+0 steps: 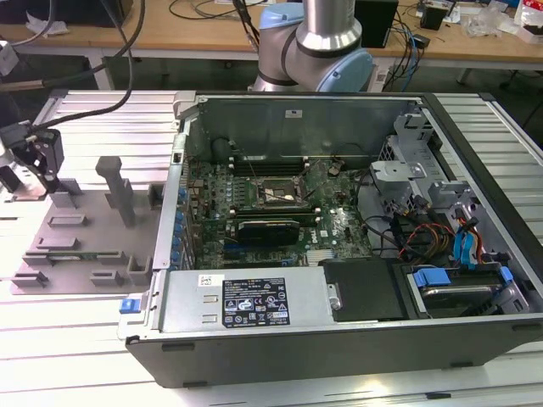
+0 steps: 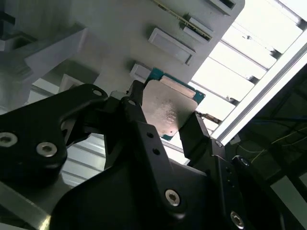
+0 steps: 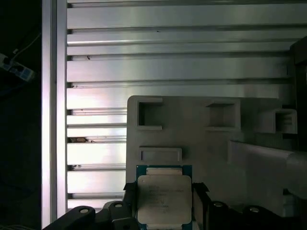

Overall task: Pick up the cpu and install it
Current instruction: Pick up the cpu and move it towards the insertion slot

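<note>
Pinching cpu [image 3: 164, 201] by two opposite edges, gripper [image 3: 164, 191] hangs over grey tray [image 3: 201, 143], well apart from open case [image 1: 339, 349]. We judge chip light, stiff, slick-topped, fragile underneath: hold edges only, squeeze gently.

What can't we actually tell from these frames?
- What state the cpu's contacts are in: both wrist views, its underside hidden by its own lid and the fingers.
- One cpu edge: first wrist view, cut off by the picture's border.
- Whether the socket is empty, bracket open or shut: exterior view, too small.
</note>
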`<state>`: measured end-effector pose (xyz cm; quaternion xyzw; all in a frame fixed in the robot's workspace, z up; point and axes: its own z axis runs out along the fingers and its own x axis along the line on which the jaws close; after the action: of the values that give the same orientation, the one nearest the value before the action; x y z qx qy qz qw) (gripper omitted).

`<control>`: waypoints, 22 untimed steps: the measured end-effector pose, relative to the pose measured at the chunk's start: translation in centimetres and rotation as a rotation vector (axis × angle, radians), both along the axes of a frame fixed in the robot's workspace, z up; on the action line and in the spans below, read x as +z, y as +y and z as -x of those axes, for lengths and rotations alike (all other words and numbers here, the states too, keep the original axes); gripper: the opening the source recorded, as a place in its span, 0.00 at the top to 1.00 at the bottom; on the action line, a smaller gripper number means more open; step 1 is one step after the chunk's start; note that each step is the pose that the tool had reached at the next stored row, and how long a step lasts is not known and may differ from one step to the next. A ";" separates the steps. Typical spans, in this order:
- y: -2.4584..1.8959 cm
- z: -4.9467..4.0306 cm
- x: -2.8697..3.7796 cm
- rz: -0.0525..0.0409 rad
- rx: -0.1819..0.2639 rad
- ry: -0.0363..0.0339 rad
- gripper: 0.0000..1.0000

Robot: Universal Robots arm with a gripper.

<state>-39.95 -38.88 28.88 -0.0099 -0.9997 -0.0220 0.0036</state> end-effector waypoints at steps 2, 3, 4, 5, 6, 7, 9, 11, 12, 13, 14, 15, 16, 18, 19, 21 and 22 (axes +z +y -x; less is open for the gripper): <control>0.01 0.00 0.22 0.0000 0.000 0.0001 0.45; 0.01 0.00 0.34 0.0001 0.000 0.0000 0.45; 0.02 0.00 0.42 0.0000 0.000 0.0001 0.45; 0.03 0.00 0.62 0.0000 0.000 0.0000 0.45; 0.03 0.00 0.74 0.0000 0.000 0.0000 0.45; 0.05 0.00 0.91 0.0000 0.000 0.0000 0.45; 0.06 0.00 1.03 0.0000 0.000 0.0000 0.45; 0.09 0.00 1.36 0.0000 0.000 0.0000 0.45; 0.10 0.00 1.59 0.0000 0.000 0.0000 0.45; 0.12 0.00 1.84 0.0000 0.000 0.0000 0.45; 0.13 0.00 1.95 0.0000 0.000 0.0001 0.45; 0.15 0.00 2.07 0.0000 0.000 -0.0001 0.45; 0.17 0.00 2.33 0.0000 0.000 0.0000 0.45; 0.23 0.00 3.06 0.0000 0.000 0.0000 0.45; 0.25 0.00 3.48 0.0000 0.000 0.0000 0.45; 0.26 0.00 4.22 0.0000 0.000 0.0000 0.45; 0.27 0.00 4.63 0.0000 0.000 0.0000 0.45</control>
<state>-39.95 -38.62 33.52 -0.0099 -0.9997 -0.0220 0.0037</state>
